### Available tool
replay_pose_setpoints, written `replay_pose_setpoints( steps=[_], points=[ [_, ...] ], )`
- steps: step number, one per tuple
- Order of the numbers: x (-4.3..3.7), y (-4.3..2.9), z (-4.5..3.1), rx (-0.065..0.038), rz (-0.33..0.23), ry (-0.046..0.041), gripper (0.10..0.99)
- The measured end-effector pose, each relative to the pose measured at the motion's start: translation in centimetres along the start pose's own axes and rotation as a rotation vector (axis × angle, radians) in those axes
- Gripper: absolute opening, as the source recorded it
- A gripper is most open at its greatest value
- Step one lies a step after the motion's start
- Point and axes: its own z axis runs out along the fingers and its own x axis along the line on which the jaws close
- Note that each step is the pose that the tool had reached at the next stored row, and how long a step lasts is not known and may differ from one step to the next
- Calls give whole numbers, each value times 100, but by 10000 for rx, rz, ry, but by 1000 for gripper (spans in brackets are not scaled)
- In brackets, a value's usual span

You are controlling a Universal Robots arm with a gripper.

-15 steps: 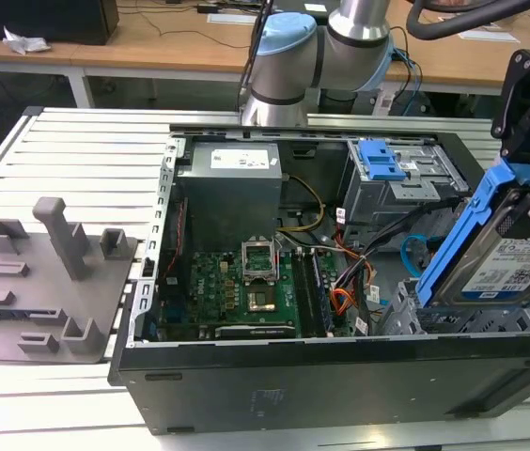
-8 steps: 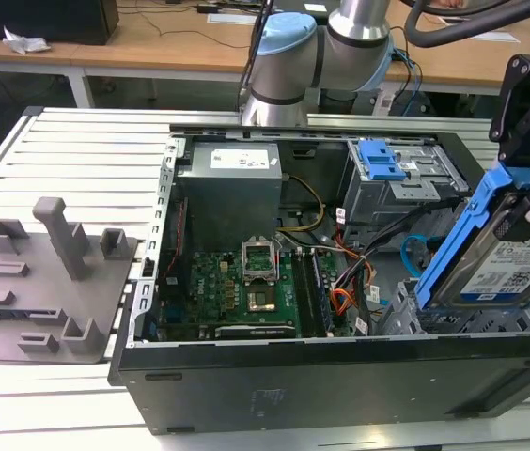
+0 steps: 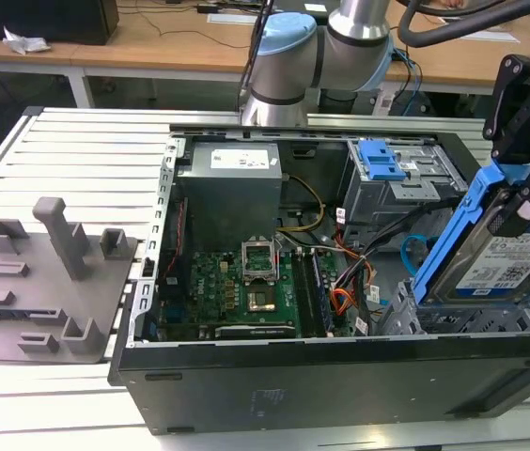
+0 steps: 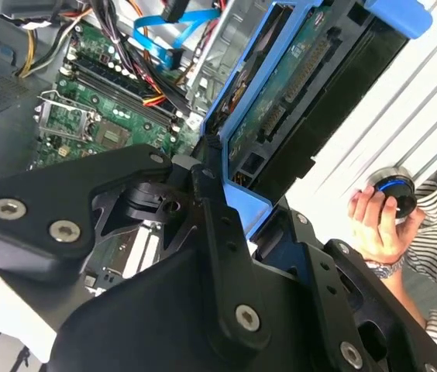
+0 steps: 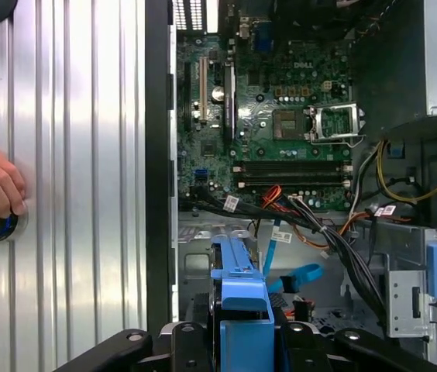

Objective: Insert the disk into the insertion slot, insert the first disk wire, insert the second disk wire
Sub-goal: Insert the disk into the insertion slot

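At lower right of the exterior view, within the computer case (image 3: pixel 246 381), the insertion slot (image 3: pixel 398 318) lay beneath the disk (image 3: pixel 509 265), tilted above it. Gripper (image 3: pixel 512 209) clenched on its blue carrier (image 3: pixel 453 246); judged dense, rigid, shock-sensitive, best held by carrier edges.

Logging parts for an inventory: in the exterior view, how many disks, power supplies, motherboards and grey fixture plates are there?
Disk, in a blue carrier: 1
Power supply: 1
Motherboard: 1
Grey fixture plate: 1
Total: 4
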Motion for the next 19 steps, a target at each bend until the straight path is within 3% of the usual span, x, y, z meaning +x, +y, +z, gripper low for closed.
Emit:
replay_pose_setpoints(
  steps=[6,19],
  points=[
    [-126,-31,42,0,0,0,369],
    [-129,-45,232,-1,0,5,369]
  ],
)
